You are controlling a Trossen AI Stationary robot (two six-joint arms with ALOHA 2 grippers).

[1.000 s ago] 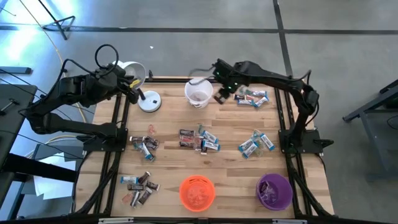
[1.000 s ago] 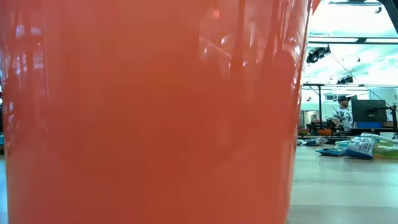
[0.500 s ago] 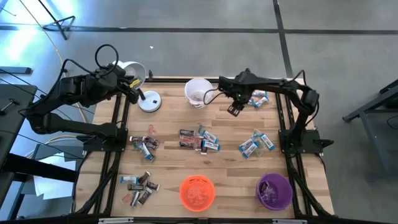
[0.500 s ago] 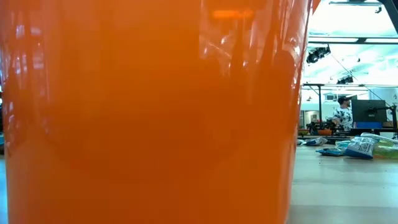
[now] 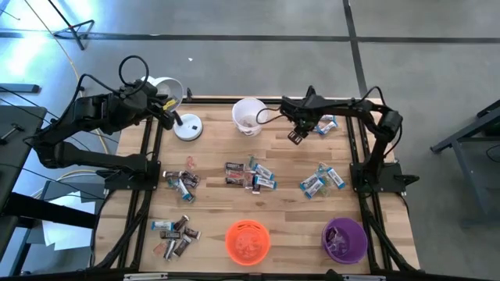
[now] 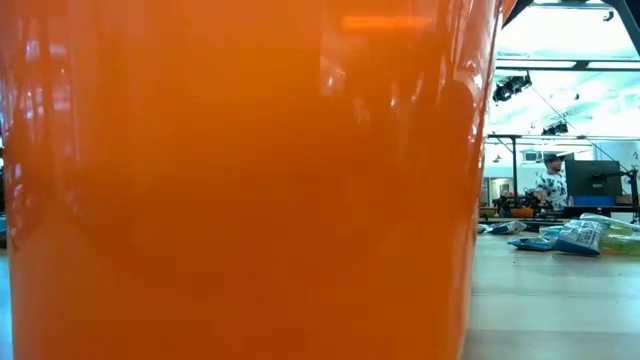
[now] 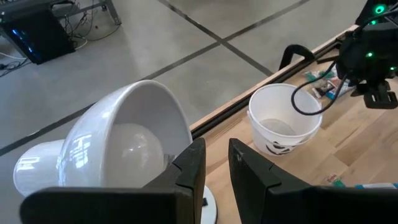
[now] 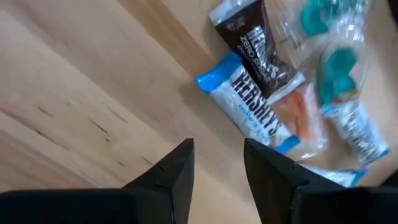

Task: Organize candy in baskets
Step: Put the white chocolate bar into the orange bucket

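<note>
Candy (image 8: 255,109) lies under the empty, parted right gripper (image 8: 217,168); left gripper (image 7: 216,163) by lamp (image 7: 124,146).

Three baskets upright on table: white basket (image 5: 248,116) at far edge centre, orange basket (image 5: 248,240) at near edge centre, purple basket (image 5: 345,239) near-right corner. Candy (image 5: 251,175) lies in loose clusters: centre, left-centre, near-left, right-centre, and far right beside the white basket. Wrappers blue-silver, dark brown, some pink.

Left arm (image 5: 86,125): matte black links, looped black cable | Right arm (image 5: 344,105): matte black, thin cable, green indicator light | Fingers (image 8: 174,171): dark, angular, wedge-shaped
</note>
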